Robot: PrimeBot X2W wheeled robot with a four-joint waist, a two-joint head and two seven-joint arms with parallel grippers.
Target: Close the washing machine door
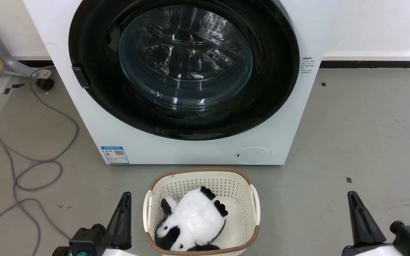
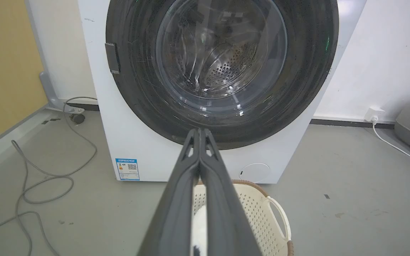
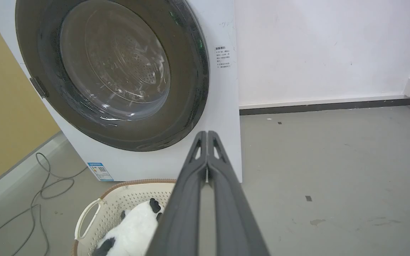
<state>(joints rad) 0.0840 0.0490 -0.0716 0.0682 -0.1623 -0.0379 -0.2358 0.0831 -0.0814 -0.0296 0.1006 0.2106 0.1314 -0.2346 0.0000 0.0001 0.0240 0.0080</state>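
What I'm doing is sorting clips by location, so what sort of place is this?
Likely a laundry test area rather than a home: a front-loading washing machine on bare grey floor, a cream laundry basket holding a plush panda before it, loose cable beside it.

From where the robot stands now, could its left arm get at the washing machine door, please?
Probably yes. The left gripper, shut, points at the washing machine door across bare floor; the basket sits to its right and the cable to its left, neither in the path.
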